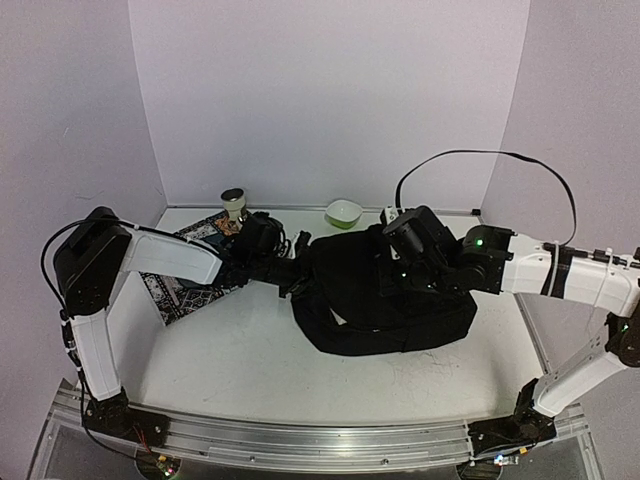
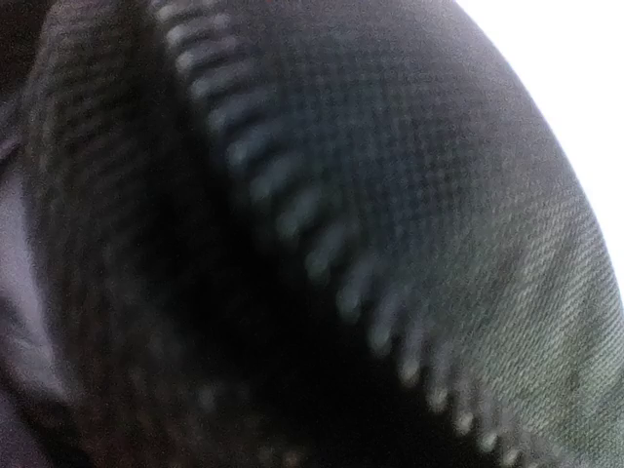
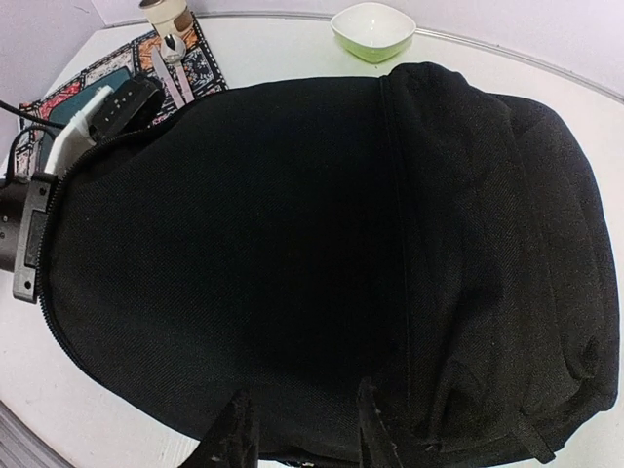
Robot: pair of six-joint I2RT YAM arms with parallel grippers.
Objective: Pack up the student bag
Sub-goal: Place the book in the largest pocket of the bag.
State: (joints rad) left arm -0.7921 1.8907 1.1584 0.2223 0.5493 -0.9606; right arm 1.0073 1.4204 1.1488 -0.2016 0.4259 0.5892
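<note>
Table point(image 1: 250, 340): white, everything rests on it.
Bag point(image 1: 385, 295): black, lying flat mid-table between the two arms; its zip point(image 2: 322, 253) fills the left wrist view.
Mat point(image 1: 185, 285): patterned, back left, just beside the bag's left end.
Left gripper point(image 1: 288, 268): at the bag's left end, by the zip; cannot tell how far its jaws stand apart.
Right gripper point(image 3: 307, 429): over the bag, fingers point(image 3: 237, 434) partly apart above the fabric.
Bowl point(image 1: 343, 212): green, behind the bag.
Cup point(image 1: 233, 203): at the mat's far corner.

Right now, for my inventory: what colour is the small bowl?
Bowl: light green, white inside; best in right wrist view.
</note>
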